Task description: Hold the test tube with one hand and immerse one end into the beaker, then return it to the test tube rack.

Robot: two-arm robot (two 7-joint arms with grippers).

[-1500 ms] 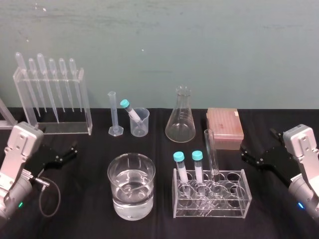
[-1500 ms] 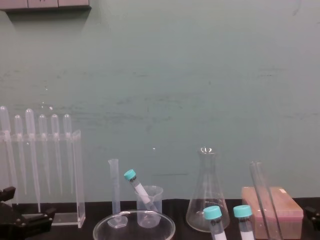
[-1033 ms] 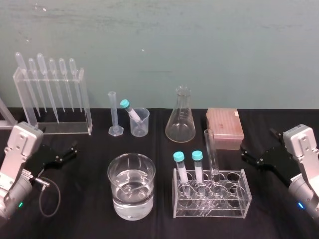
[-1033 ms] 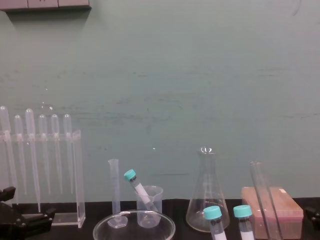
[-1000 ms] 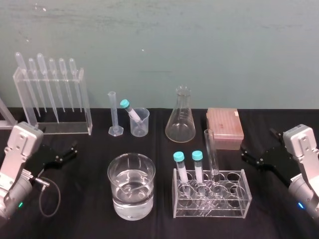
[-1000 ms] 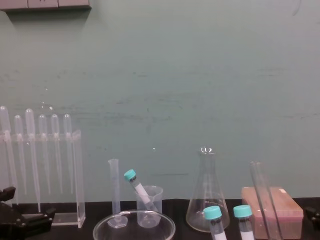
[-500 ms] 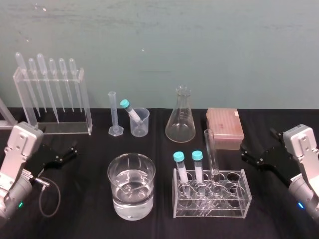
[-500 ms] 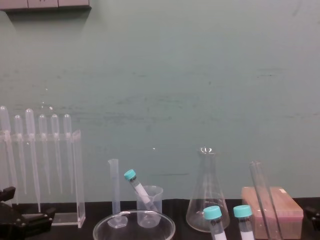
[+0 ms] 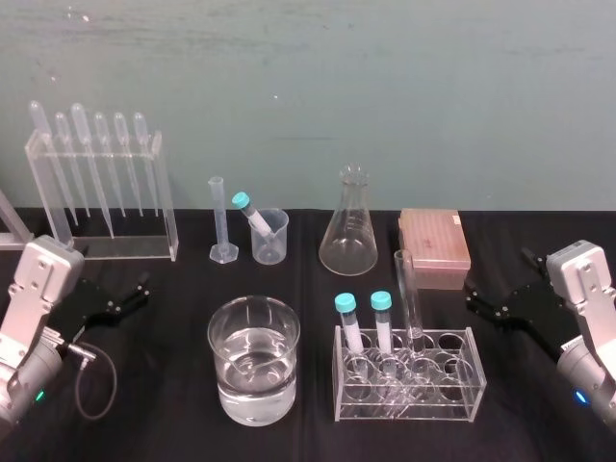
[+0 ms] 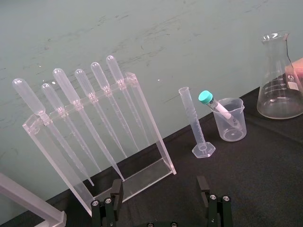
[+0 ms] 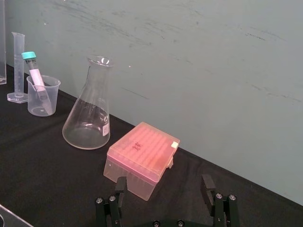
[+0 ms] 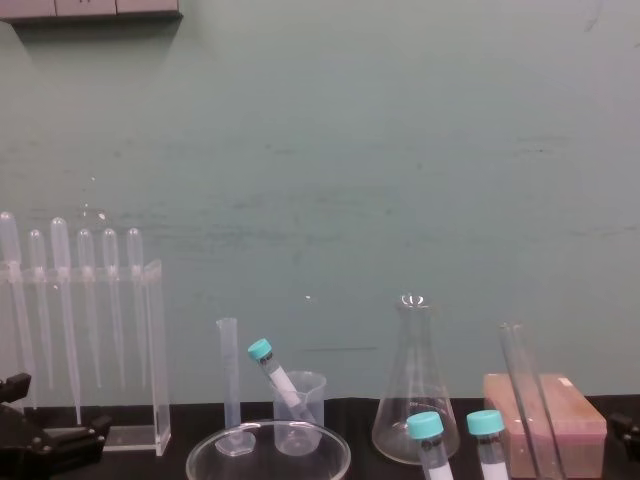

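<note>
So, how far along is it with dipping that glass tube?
Seemingly not started, though I can't rule out finished: the test tube stands in the rack, beside the beaker. Nothing is in hand; left gripper and right gripper sit open at the sides. If unstarted, lifting, dipping and returning remain.

A: What kind of room is pictured?
B: A laboratory: a pipette rack [image 9: 168,207], graduated cylinder [image 9: 220,217], conical flask [image 9: 347,236], pink tip box [image 9: 434,241] and test tube rack [image 9: 409,404] stand on a black-covered bench [image 9: 173,423] against a teal wall [image 9: 385,77].
</note>
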